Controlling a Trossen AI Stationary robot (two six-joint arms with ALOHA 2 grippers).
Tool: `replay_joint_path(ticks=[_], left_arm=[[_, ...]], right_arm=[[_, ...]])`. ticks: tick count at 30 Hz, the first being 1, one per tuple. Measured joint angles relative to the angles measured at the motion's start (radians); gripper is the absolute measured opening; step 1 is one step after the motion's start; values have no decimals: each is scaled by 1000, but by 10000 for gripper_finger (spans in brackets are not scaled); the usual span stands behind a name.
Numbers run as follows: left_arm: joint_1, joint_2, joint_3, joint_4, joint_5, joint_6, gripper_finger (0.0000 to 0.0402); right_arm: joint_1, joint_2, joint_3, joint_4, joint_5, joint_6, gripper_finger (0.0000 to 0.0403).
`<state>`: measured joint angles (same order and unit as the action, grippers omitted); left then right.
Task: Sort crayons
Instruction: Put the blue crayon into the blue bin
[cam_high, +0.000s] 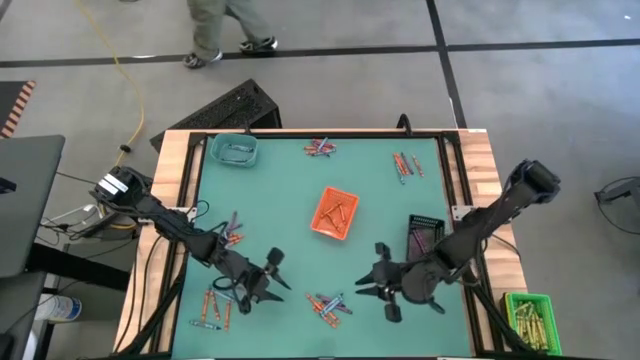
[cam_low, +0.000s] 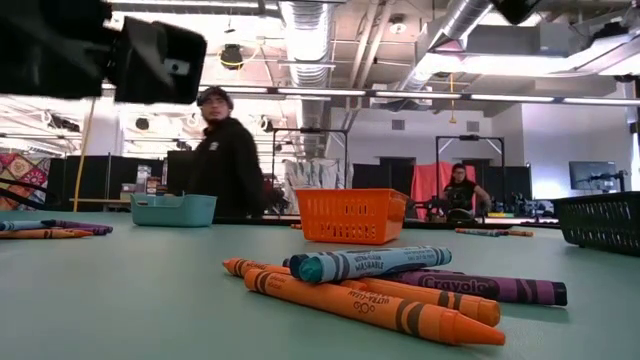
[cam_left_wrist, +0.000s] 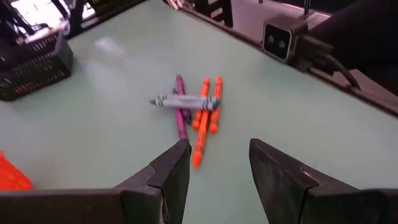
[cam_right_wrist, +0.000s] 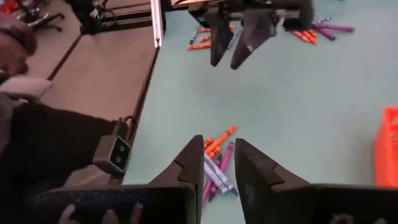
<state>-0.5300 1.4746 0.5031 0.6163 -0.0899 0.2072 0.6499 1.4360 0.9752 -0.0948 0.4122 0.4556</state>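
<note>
A small pile of crayons (cam_high: 328, 305), orange, blue-grey and purple, lies on the teal table near its front edge; it also shows in the low view (cam_low: 380, 280). My left gripper (cam_high: 281, 277) is open and empty, left of the pile, which lies ahead of its fingers (cam_left_wrist: 189, 109). My right gripper (cam_high: 366, 284) is open and empty, right of the pile; in its wrist view the crayons (cam_right_wrist: 217, 163) lie just past its fingertips. Neither gripper touches a crayon.
More crayon piles lie at the far middle (cam_high: 320, 148), far right (cam_high: 405, 165), left (cam_high: 231, 235) and front left (cam_high: 212, 310). An orange tray (cam_high: 335, 213), a teal tray (cam_high: 233, 150) and a black tray (cam_high: 425, 235) stand on the table. A green bin of yellow-olive sticks (cam_high: 527, 318) stands off the right edge. People are behind the table.
</note>
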Motion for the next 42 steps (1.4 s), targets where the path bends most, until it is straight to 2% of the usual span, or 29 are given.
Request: replay_joint_path(ticks=[4,8,13,16,20,27,30,42], left_arm=[[15,62,59,-12,7,22,155],[37,208,145,-34,33,16,155],[51,334,246,-54,58,13,155],[74,383,295,-125,86,-5,155],[106,423,337,-183,109,-25,155],[143,426,341,-209,176,-59,150],[151,426,342,-238,209,-64,131],[154,425,341,-268,227,-31,22]], right_arm=[[0,74,0,46,-2,-22,84],[6,125,0,63,-7,-22,84],[31,151,0,90,-7,-19,84],[53,152,0,91,7,-19,84],[78,151,0,100,35,-19,84],[104,151,0,114,62,-19,84],[112,151,0,112,81,-19,84],[114,151,0,111,87,-20,84]])
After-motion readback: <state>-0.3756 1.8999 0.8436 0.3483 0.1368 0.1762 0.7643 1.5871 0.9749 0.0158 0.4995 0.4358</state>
